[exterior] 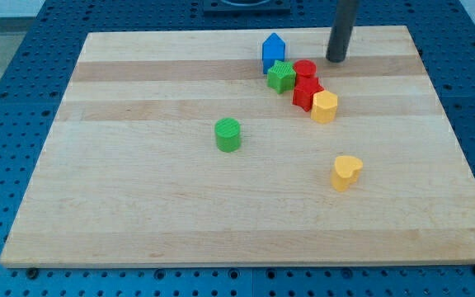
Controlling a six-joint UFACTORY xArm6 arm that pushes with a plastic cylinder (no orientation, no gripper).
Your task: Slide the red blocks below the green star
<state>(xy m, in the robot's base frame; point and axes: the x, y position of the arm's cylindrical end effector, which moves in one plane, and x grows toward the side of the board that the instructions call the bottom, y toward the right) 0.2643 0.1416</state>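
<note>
Red cylinder (305,69) and red star (307,92) hug the green star (281,76); my tip (336,59), a bare rod with nothing to grip, sits just right of them.

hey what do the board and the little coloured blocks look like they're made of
Board: apparently light wood, matte, with visible grain and plank-like bands. Blocks, such as the green star and red blocks: probably plastic, with solid uniform colour and fine ridges suggesting 3D printing; not certain.

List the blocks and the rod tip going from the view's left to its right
Green cylinder → blue block → green star → the two red blocks → yellow block → my tip → yellow heart.
</note>
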